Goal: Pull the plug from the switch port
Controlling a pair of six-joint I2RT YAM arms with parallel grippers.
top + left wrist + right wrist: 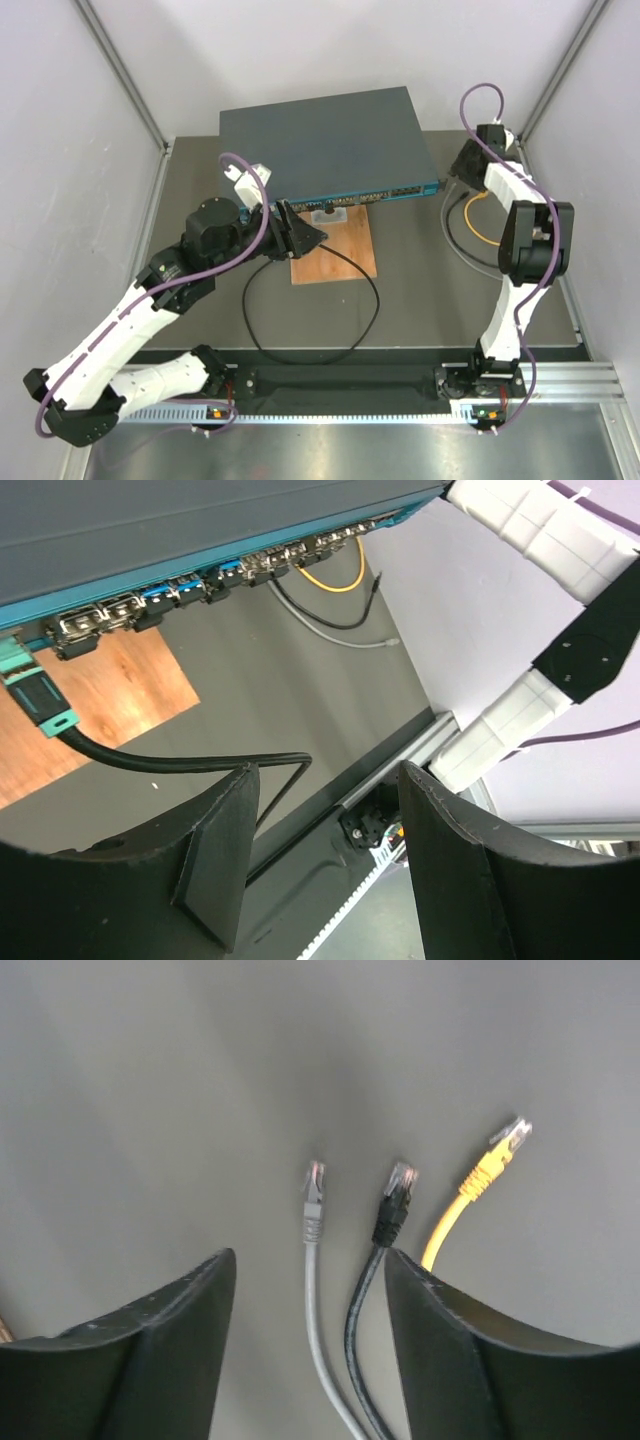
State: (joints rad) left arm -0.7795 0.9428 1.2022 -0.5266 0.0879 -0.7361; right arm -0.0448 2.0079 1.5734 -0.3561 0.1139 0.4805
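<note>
Left tool (326, 780): fingers apart, nothing between them, held high in front of the switch (330, 130). The switch sits raised above the back of the worktop (420, 290), teal socket strip facing the arms. One teal-and-black plug (35, 695) is seated in a socket near the left end of the strip, above the wooden board (110, 700). Its black cable (180, 763) runs down and across just in front of the left fingers.

Right tool (308, 1260): fingers apart too, clamped on nothing. It hangs over three loose plugs lying on the worktop: grey plug (314, 1195), black plug (393, 1205), yellow plug (495, 1160). None of them is in a socket.

So the seated teal plug looks like the one left, and the left tool is nearest to it.
- Shift the left tool toward that plug and line both fingers up on the plug body, not on the cable.
- Squeeze across the body so any latch is pressed.
- Pull straight out along the socket axis, without twisting.
- Watch that the switch doesn't slide; you may want the right tool bracing it.

Hard to see:
- The plug's latch tab isn't visible in any view.
- The left wrist view cuts the strip off just beyond the plug, so you can't count which socket it is.
- From the top camera, the left tool covers that stretch of the strip.
- The far ends of the loose leads run out of frame.
</note>
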